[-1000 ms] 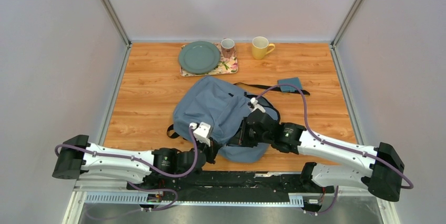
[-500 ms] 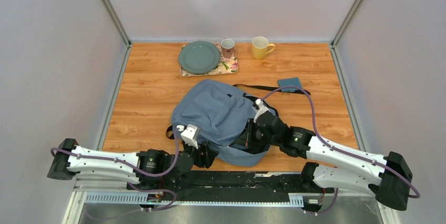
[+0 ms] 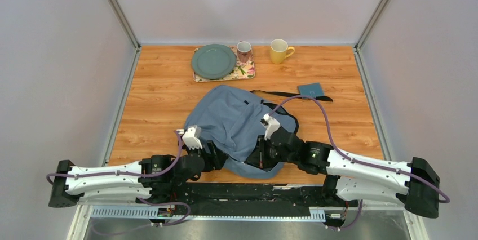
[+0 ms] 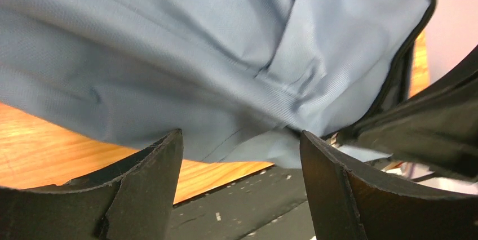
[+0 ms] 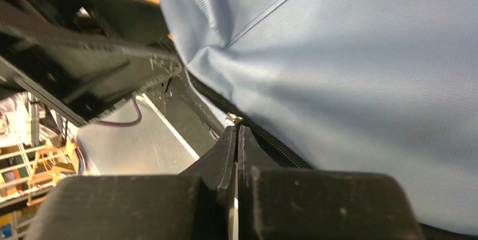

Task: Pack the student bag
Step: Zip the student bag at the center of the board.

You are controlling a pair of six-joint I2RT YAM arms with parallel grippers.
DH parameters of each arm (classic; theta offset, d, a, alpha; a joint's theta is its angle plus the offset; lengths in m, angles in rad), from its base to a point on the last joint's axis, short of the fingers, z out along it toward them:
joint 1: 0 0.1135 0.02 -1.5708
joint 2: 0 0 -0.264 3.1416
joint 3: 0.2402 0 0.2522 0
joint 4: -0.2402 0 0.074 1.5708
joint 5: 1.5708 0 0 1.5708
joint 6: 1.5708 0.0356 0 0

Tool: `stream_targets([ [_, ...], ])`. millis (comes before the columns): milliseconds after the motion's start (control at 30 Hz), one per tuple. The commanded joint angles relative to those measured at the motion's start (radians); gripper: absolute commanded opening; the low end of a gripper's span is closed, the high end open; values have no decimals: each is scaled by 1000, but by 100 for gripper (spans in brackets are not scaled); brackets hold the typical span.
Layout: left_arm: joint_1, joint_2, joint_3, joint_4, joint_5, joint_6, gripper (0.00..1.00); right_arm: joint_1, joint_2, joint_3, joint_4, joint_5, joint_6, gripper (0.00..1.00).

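The student bag (image 3: 234,121), soft grey-blue fabric with black zipper trim, lies in the middle of the table, its near end just short of the front edge. My left gripper (image 3: 218,159) is at the bag's near-left corner. In the left wrist view it (image 4: 239,152) stands open, the bag's fabric (image 4: 186,65) just beyond the fingertips and nothing between them. My right gripper (image 3: 258,154) is pressed against the bag's near edge. In the right wrist view it (image 5: 237,132) is shut, its tips pinched at the black zipper (image 5: 276,147) of the bag (image 5: 361,82).
A small flat teal case (image 3: 311,90) lies on a black strap (image 3: 279,93) at the right. Along the back stand a floral tray (image 3: 243,72) with a green plate (image 3: 213,61) and a pink mug (image 3: 244,51), and a yellow mug (image 3: 279,50). Grey walls close in both sides.
My left gripper has opened, let go of the bag and drawn back to the left. The right gripper, still shut, has moved a little toward the table's front edge.
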Motion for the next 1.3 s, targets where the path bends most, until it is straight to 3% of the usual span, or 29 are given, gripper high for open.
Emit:
stream_targets([
  [0,47,32,114,-43,68,-81,82,91,16,13,60,72,-39,0],
  [233,48,39,46,75,182,-171,81,207,19,-28,103,166,22,0],
  [400,48,128,51,80,327,-213,75,279,27,-70,130,225,77,0],
  [600,48,168,16,121,406,-283,68,357,27,-125,133,342,175,0],
  [800,48,174,-63,248,413,-349,66,412,71,-147,180,448,217,0],
  [1267,48,134,-60,262,283,-395,67,486,159,-134,202,531,263,0],
])
